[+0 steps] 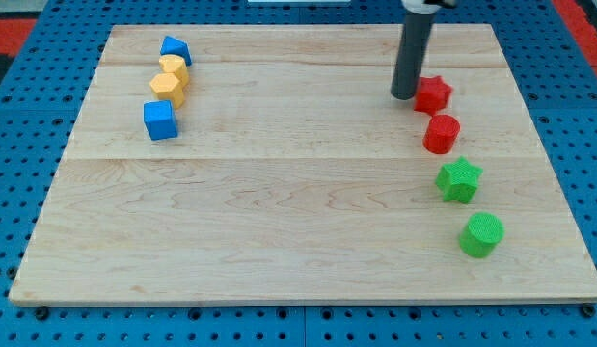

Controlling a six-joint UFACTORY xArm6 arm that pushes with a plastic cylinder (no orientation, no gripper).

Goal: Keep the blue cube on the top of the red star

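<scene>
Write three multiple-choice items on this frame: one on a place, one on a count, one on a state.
1. Where is my tip?
A. Just left of the red star
B. Beside the blue cube
C. At the board's centre

2. How many green blocks are there?
A. One
B. Two
C. Three

3. How does the blue cube stand to the red star?
A. Touching it
B. Directly above it
C. Far apart, on the opposite side of the board

Answers:
1. A: the rod's end sits against the star's left side at the view's upper right.
2. B: a green star and a green cylinder lie at the view's right.
3. C: the cube is at the view's left, the star at the right.
</scene>
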